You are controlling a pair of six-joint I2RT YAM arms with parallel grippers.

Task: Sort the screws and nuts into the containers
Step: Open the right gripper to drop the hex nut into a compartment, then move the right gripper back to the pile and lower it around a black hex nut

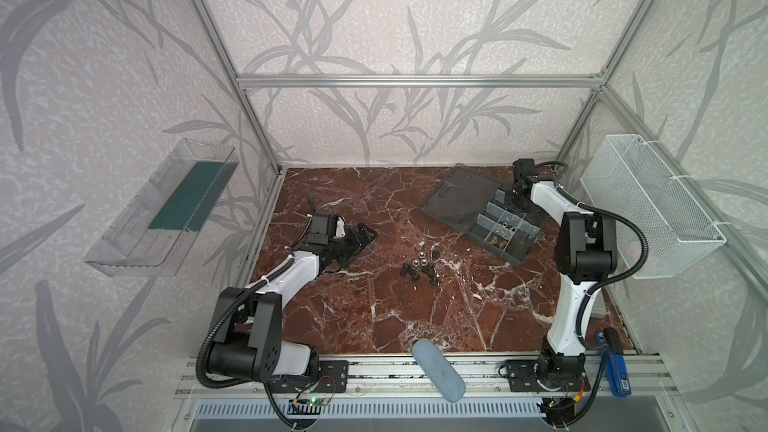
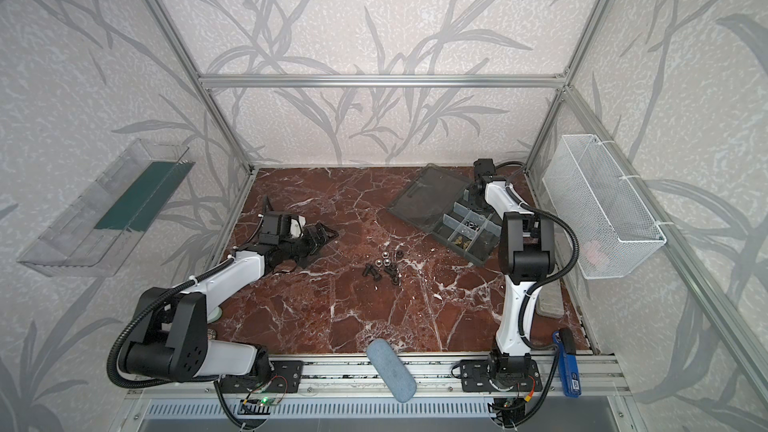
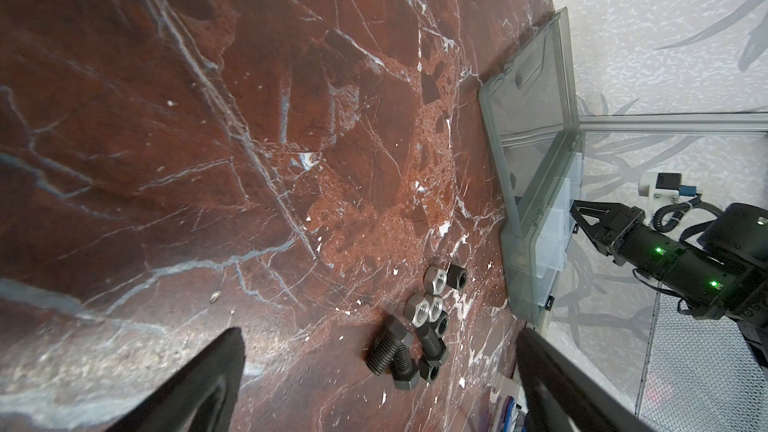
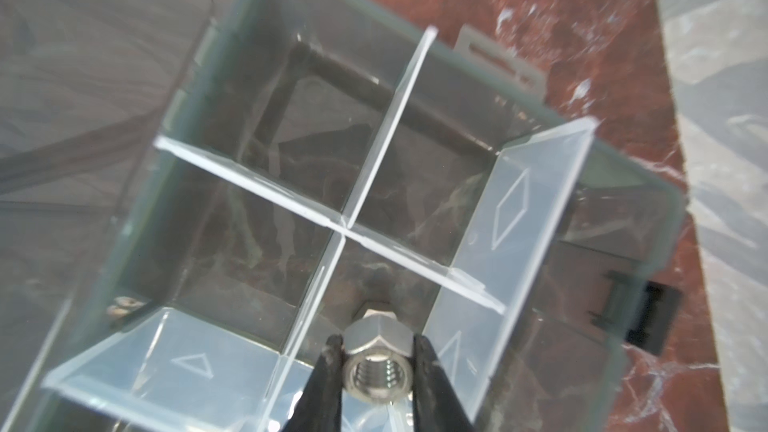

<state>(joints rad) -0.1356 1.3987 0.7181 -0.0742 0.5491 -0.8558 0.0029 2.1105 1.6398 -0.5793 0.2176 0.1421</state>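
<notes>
Well left of the organizer box (image 1: 517, 261), the left hand (image 1: 368, 236) hovers low over the worktop (image 1: 374, 317), its fingers spread wide with nothing between them. Nearer the box, just off its near corner, lies the unsorted heap: black screws (image 3: 390, 353) mixed with silver nuts (image 3: 419, 311), several touching. The box has its lid (image 1: 457, 197) folded back flat, and clear dividers (image 4: 386, 126) mark out the containers (image 4: 249, 243). Over its far end the right hand (image 4: 376, 340) is nearly closed, pinching one nut (image 4: 376, 369) by two opposite flats. The nut hangs above a compartment beside the crossing of the dividers. Whether that cell already holds anything is hard to say through the glare. The step in hand looks like the release. It is best to ease down until the nut sits below the divider tops, centred away from the walls. Then open just enough that it drops without bouncing into a neighbouring cell.
</notes>
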